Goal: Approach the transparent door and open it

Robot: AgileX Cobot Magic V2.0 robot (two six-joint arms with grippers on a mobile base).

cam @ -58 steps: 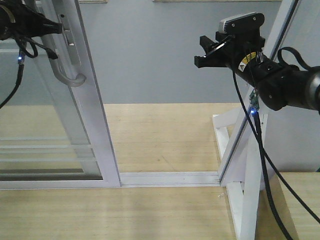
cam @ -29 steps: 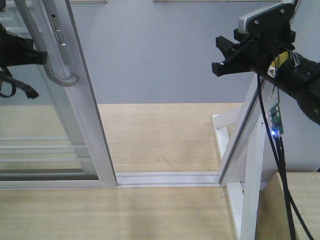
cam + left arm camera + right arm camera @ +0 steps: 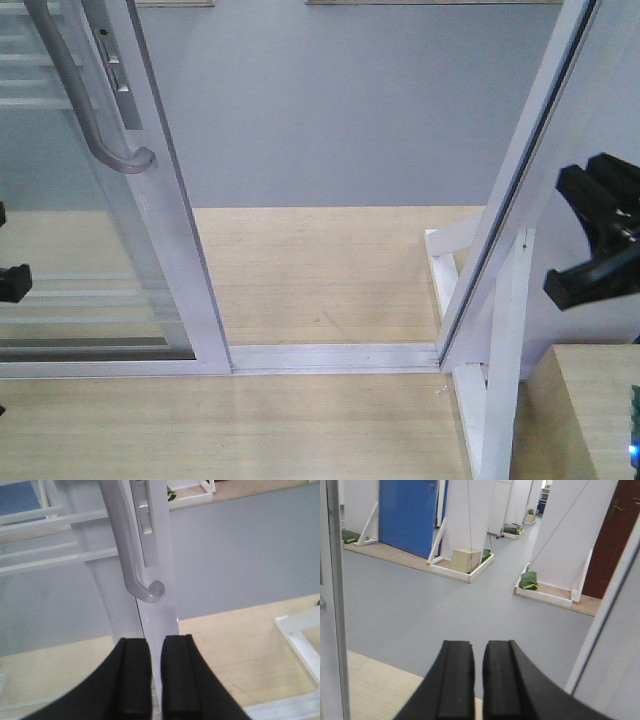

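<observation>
Standing slid aside at frame left: white-framed clear-glass sliding door, curved grey metal pull handle | doorway open | left gripper, right gripper: fingers nearly closed, empty.

Landmark: transparent door, at left of front view. Pull handle on its right stile, hooked end at bottom. Floor track runs right from door's foot to the fixed frame post. Open gap lies between door and post. Left gripper sits before the door stile, below the handle. Right gripper is right of the post.
</observation>
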